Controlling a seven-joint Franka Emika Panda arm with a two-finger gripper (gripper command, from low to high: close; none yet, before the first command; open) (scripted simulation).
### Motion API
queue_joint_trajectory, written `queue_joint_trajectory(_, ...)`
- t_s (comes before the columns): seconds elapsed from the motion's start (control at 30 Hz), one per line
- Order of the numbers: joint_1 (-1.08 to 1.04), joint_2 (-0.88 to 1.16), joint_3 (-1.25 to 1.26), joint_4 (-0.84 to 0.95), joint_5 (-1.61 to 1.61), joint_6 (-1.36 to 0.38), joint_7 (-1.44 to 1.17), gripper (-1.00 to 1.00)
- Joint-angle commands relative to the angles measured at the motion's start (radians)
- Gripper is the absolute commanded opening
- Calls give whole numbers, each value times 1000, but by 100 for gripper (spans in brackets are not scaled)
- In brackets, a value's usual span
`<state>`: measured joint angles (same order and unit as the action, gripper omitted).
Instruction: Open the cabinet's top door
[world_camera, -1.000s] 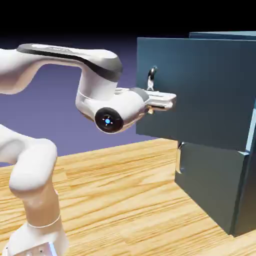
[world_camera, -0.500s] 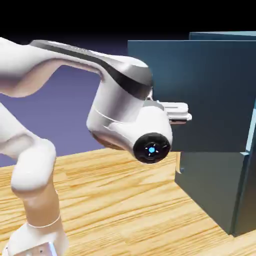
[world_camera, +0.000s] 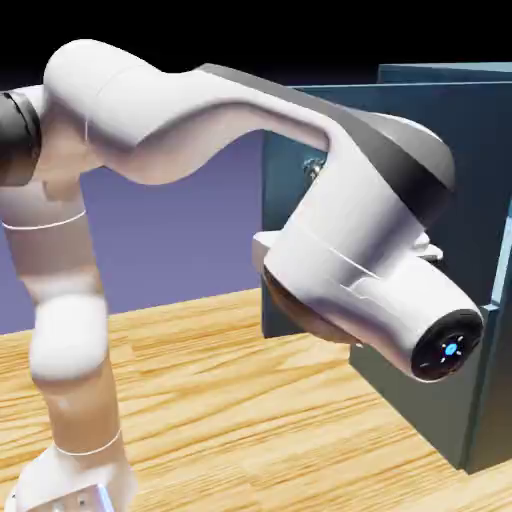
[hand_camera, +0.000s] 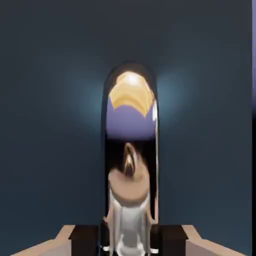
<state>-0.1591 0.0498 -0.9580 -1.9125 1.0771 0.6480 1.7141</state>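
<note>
The top door (world_camera: 480, 190), a flat teal-blue panel of the tall boxy cabinet (world_camera: 490, 390), stood swung outward toward the exterior view's left, largely hidden behind the white arm (world_camera: 360, 250). Its curved silver bar handle (hand_camera: 131, 150) ran vertically, clenched in the gripper (hand_camera: 129, 240).

Dark teal-blue top door (hand_camera: 50, 100) carries a mirror-silver handle (hand_camera: 131, 150) reflecting violet and gold; white arm (world_camera: 200, 110), grey-trimmed; light wood-grain table (world_camera: 250, 420).

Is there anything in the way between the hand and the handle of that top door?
Nothing visible. The hand is already shut on the silver handle of the top door, filling the hand view.
</note>
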Motion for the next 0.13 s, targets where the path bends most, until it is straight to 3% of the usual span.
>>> queue_joint_trajectory(0.0, -18, 36, 0, 30, 2, -37, -19, -100)
queue_joint_trajectory(0.1, -67, 134, 10, 119, 10, -133, -67, -100)
